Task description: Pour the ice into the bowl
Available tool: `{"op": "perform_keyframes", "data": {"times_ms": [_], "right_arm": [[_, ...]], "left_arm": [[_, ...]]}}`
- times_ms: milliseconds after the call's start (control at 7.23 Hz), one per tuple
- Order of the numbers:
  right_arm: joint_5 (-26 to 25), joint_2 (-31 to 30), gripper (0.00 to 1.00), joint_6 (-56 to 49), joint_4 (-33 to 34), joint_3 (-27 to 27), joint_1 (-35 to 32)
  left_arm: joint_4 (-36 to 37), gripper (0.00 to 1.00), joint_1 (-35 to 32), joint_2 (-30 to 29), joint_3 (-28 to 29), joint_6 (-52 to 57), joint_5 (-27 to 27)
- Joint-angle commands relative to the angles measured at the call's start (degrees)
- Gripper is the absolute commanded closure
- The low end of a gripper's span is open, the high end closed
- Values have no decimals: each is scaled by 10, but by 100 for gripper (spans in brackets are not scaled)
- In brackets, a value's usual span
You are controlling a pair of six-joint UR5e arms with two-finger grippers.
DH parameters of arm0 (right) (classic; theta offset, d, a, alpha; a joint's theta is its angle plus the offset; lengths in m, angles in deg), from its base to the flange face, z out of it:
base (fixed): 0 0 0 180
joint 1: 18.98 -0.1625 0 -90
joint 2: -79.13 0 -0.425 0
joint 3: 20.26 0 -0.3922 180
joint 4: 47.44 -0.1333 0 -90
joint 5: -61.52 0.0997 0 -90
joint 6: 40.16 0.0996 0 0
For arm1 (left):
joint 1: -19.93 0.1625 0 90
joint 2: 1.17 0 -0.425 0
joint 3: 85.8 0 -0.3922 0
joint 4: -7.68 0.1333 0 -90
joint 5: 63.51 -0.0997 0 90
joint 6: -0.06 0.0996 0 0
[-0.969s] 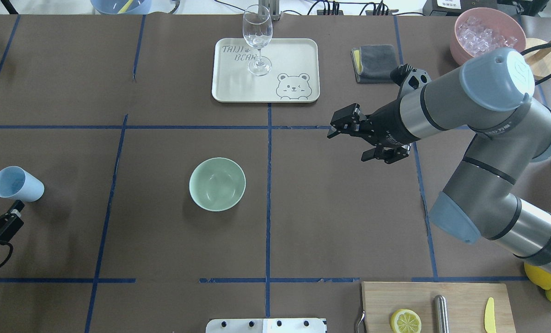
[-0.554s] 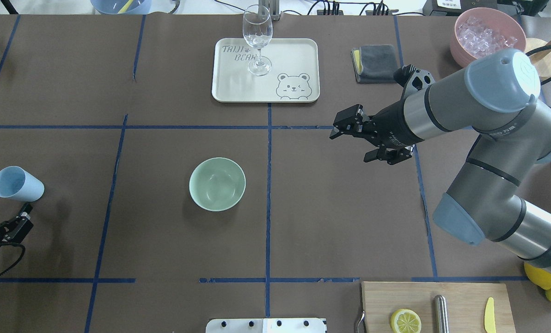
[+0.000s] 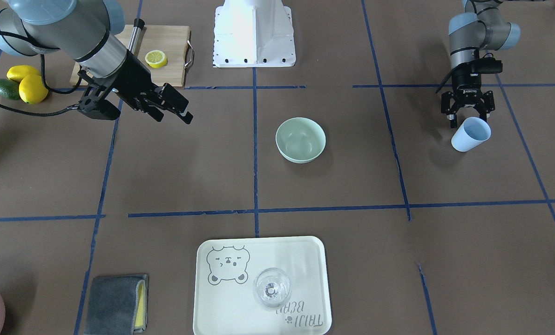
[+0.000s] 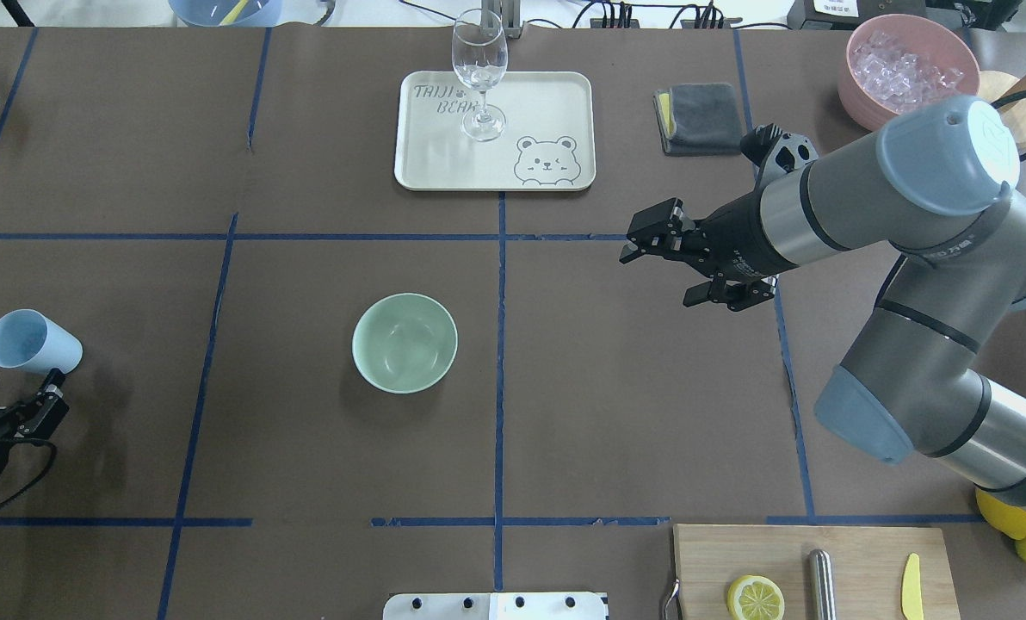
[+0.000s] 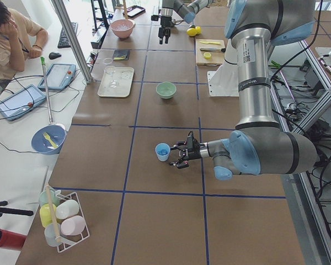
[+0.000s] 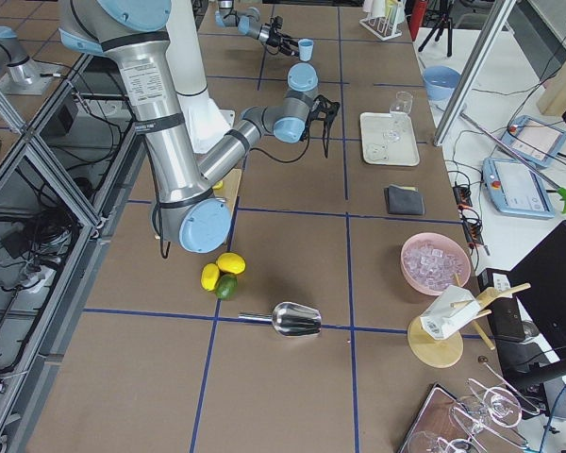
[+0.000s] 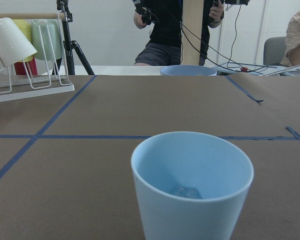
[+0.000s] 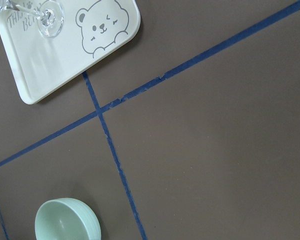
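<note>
The pale mint-green bowl (image 4: 404,343) stands empty near the table's middle; it also shows in the front view (image 3: 301,139) and the right wrist view (image 8: 67,220). The light blue cup (image 4: 33,342) stands upright at the far left. The left wrist view shows one clear ice cube (image 7: 187,191) at the bottom of the cup (image 7: 192,185). My left gripper (image 4: 16,383) is open just in front of the cup, close to it and not touching it. My right gripper (image 4: 656,275) is open and empty, in the air right of the centre line.
A cream tray (image 4: 556,103) with a wine glass (image 4: 479,69) is at the back. A grey cloth (image 4: 698,116) and a pink container of crushed ice (image 4: 907,65) are back right. A cutting board (image 4: 857,551) with half a lemon lies front right.
My left gripper has moved down, closer to the blue cup. My right arm has drawn back slightly to the right. Bowl and cup have not moved.
</note>
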Motion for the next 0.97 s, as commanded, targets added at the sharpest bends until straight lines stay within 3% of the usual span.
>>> {"op": "perform_keyframes", "data": {"times_ms": [0,415,830], "right_arm": [[-2,-2,0,0,0,2,1],[-2,-4,0,0,0,0,1],[-2,-4,0,0,0,-3,2]], "left_arm": [[2,3,-22,-12,9,5,12],[2,3,-67,-72,11,89,13],[2,3,-90,-74,43,91,13]]}}
